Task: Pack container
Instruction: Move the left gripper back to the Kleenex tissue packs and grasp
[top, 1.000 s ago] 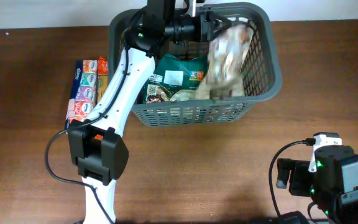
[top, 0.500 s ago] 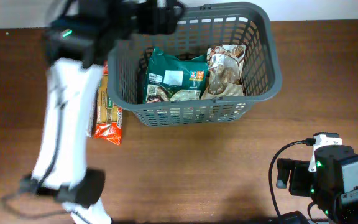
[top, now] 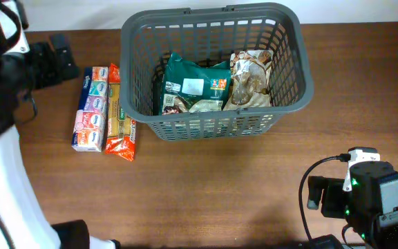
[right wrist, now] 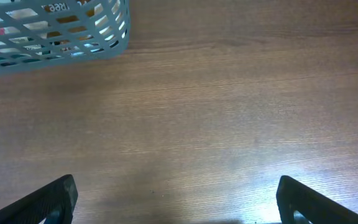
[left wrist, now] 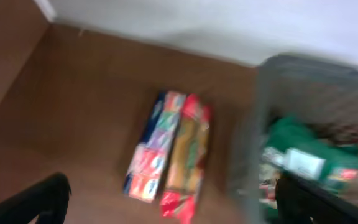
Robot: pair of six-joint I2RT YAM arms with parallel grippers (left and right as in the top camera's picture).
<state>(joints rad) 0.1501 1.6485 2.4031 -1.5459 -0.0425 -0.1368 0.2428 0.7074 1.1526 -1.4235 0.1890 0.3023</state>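
The container (top: pixel 213 128), a dark grey slotted basket, stands at the back middle of the table. It holds a green packet (top: pixel 193 86) and a brown packet (top: pixel 252 79). A multi-coloured packet (top: pixel 92 108) and an orange-red packet (top: pixel 119 114) lie side by side on the table left of it. My left gripper (top: pixel 55 55) is open and empty, up at the far left. Its blurred wrist view looks down on both packets (left wrist: pixel 154 146), with the container (left wrist: pixel 260 130) on the right and the open fingers (left wrist: pixel 173 208) at the bottom. My right gripper (right wrist: pixel 179 202) is open and empty over bare wood.
The right arm's gripper, wrist and black cable (top: pixel 365 200) sit at the front right. The container's corner (right wrist: pixel 55 37) shows at the top left of the right wrist view. A pale wall (left wrist: pixel 197 22) runs behind the table.
The left arm let the brown packet fall into the container, then swung from above it to the far left. The right arm has not moved.
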